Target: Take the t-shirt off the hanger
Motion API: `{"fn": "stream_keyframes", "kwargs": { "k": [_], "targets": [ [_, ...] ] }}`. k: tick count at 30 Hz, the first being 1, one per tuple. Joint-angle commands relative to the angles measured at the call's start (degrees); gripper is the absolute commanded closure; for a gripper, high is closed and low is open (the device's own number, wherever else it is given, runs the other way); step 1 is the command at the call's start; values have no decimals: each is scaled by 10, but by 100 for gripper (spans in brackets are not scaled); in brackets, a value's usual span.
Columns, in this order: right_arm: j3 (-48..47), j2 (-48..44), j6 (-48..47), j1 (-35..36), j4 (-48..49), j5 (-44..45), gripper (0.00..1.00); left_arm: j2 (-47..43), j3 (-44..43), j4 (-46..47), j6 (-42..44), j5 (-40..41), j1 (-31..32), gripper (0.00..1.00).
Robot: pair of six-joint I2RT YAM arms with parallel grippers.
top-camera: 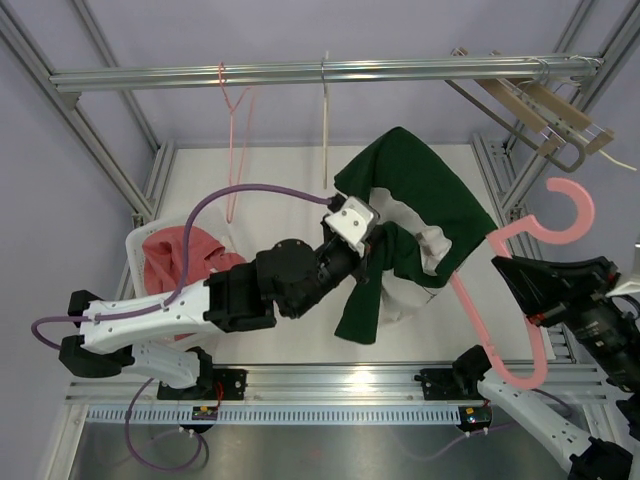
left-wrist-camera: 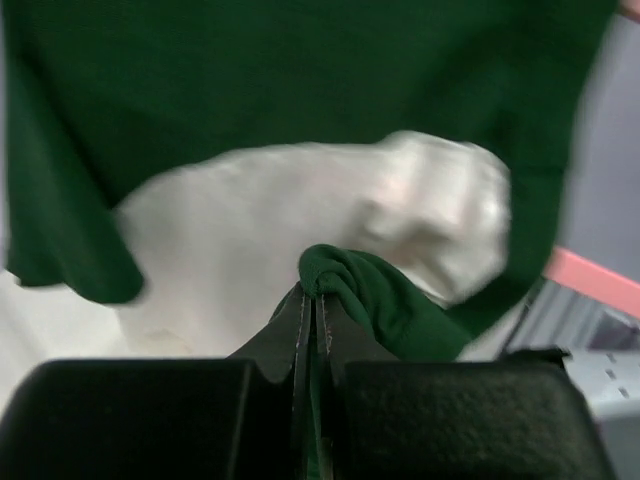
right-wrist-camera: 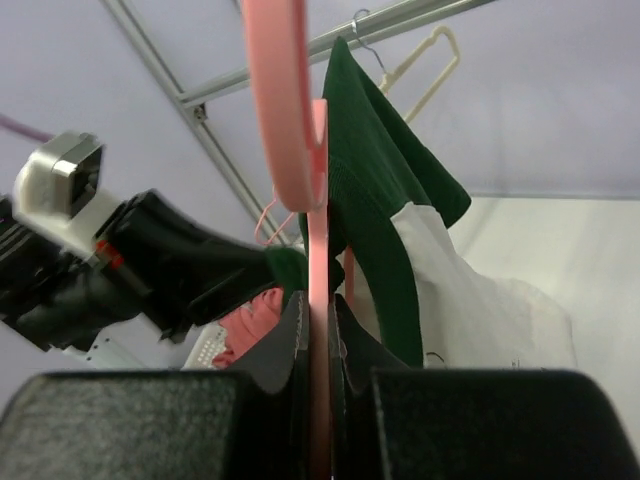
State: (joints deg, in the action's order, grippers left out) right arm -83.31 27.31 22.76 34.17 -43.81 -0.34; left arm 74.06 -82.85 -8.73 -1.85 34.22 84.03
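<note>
Nearest, the right gripper (right-wrist-camera: 318,330) is seen clamped narrowly on the stem of the pink hanger (right-wrist-camera: 283,110), which is held up at the right side of the counter (top-camera: 290,160). Further in, the left gripper (left-wrist-camera: 311,308) is pressed shut on a small fold of the green t-shirt (top-camera: 420,190). The shirt is draped between the two arms, with white cloth (left-wrist-camera: 300,220) showing beneath it. Farthest, the rail (top-camera: 300,73) is crossed overhead. The task is judged partly done: the hanger is off the rail and its hook is bare, but one arm of it is not yet out of the shirt, so the fabric is left to be drawn clear. The pinch itself is shown only by the left wrist view. The shirt lying over the hanger's shoulder is shown by the right wrist view and the top view. The shirt's whole spread is given by the top view alone.
</note>
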Motion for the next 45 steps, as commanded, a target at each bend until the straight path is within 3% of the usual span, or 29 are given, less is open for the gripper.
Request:
{"fn": "stream_keyframes", "kwargs": {
  "k": [1, 6, 9, 11, 12, 14, 15, 20, 23, 24, 25, 29, 33, 38, 45],
  "targets": [
    [-43, -29, 11, 1, 6, -66, 100, 4, -24, 83, 53, -5, -36, 100],
    [-74, -40, 18, 16, -20, -77, 100, -21, 49, 208, 100, 23, -54, 100],
    [-81, -54, 29, 34, -22, -87, 100, -27, 61, 254, 141, 16, -55, 89],
    [-80, -60, 40, 43, -19, -95, 100, -16, 56, 271, 165, -2, -55, 49],
    [-78, -64, 44, 49, -16, -103, 100, -10, 52, 274, 172, -6, -55, 35],
    [-74, -67, 54, 52, -15, -109, 100, 10, 31, 273, 189, -7, -56, 20],
    [-72, -67, 56, 53, -13, -116, 100, 16, 24, 275, 195, -7, -56, 20],
    [-59, -67, 69, 55, -5, -133, 100, 47, -3, 294, 247, 27, -58, 32],
    [-62, -67, 69, 55, -5, -131, 100, 42, -1, 296, 246, 14, -63, 75],
    [-63, -67, 67, 55, -9, -125, 100, 40, 0, 296, 246, 13, -62, 97],
    [-65, -68, 65, 55, -11, -121, 100, 35, -1, 293, 244, 12, -62, 100],
    [-71, -74, 58, 56, -31, -93, 100, 21, -8, 259, 227, -3, -62, 100],
    [-99, -77, 39, 56, -93, -11, 100, 0, -31, 203, 193, -27, -62, 100],
    [-171, -72, 29, 56, -221, 75, 100, -2, -157, 56, 139, -107, -65, 100],
    [-198, -58, 18, 56, -279, 152, 100, -24, -239, -11, 118, -124, -66, 100]
  ]
}}
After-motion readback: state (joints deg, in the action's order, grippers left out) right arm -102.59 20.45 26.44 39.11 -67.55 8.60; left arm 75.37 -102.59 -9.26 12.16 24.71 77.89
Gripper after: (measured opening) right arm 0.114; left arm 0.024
